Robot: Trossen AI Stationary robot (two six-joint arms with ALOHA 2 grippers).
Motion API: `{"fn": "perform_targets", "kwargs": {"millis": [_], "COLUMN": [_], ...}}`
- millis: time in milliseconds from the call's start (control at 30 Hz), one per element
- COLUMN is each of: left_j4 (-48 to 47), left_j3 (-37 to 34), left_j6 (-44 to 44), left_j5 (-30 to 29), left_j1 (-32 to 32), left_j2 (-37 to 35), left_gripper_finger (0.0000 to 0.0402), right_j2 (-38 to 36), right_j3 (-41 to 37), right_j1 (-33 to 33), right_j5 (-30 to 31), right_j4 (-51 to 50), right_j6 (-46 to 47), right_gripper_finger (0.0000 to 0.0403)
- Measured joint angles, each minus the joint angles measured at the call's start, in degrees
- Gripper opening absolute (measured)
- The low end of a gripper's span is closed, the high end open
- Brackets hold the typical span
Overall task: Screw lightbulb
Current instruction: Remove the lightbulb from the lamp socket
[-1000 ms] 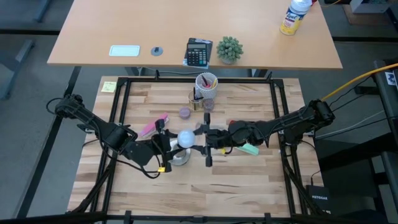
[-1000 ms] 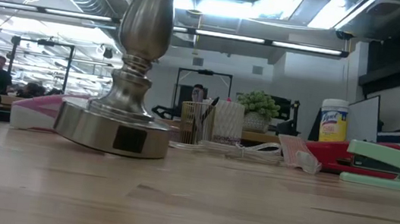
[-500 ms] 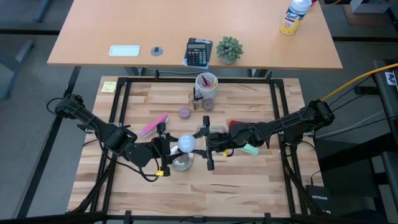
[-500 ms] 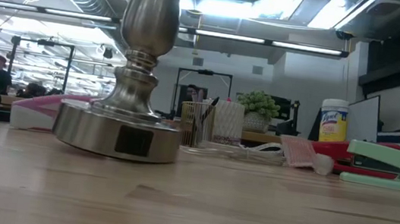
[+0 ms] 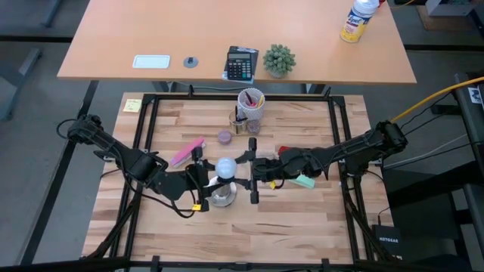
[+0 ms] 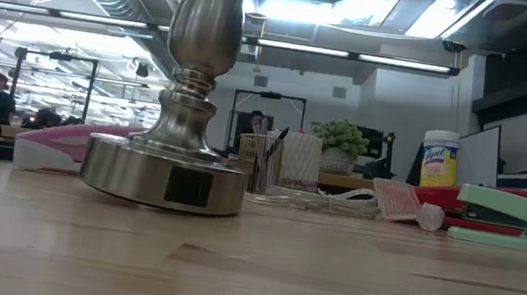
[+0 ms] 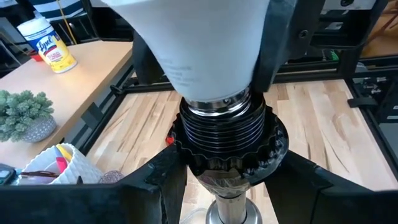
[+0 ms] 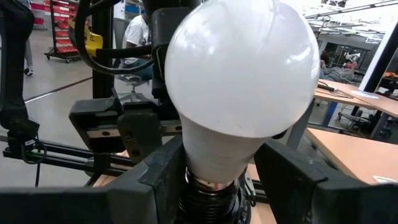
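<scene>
The white frosted lightbulb (image 5: 227, 167) sits with its screw base in the black ribbed socket (image 7: 227, 134) on top of the silver metal stand (image 6: 165, 171). The stand's round base (image 5: 221, 195) rests on the wooden table, slightly tilted. My left gripper (image 5: 206, 180) comes from the table's left and is shut on the socket. My right gripper (image 5: 240, 170) comes from the table's right and is shut on the bulb (image 8: 242, 68). My left gripper pinches the black ribbed socket collar (image 7: 186, 152) between its two fingers (image 7: 152, 183), just under the bulb. The fingers come about level from the table's left. The stand stays on the table on its base. My right gripper pinches the bulb's tapering neck (image 8: 196, 158) between its two fingers (image 8: 155, 177), just above the screw base. The fingers come about level from the table's right. The bulb stands in the socket.
A pink tool (image 5: 187, 151), a small purple cap (image 5: 224, 137) and a white pen cup (image 5: 251, 102) lie behind the stand. A green stapler (image 5: 304, 181) and a red tool (image 5: 290, 151) lie under the right arm. There is bare wood toward the near edge.
My right gripper has rolled about its own axis one way and back while staying at the bulb. The stand's base has slid a little toward the table's right, and the bulb has wobbled with it.
</scene>
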Motion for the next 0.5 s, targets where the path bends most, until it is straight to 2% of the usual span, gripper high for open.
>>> {"fn": "perform_targets", "kwargs": {"millis": [333,500], "left_j4": [0.31,0.28], "left_j3": [-0.01,-0.01], "left_j6": [0.01,-0.01], "left_j5": [-0.07,-0.09], "left_j1": [0.02,0.02], "left_j2": [0.0,0.0], "left_gripper_finger": [0.017,0.017], "right_j2": [0.0,0.4], "right_j3": [0.01,0.01], "right_j1": [-0.02,-0.7], "right_j5": [-1.38,-3.53], "right_j4": [0.95,1.85], "right_j6": [0.18,3.87], "right_gripper_finger": [0.0195,0.0195]}}
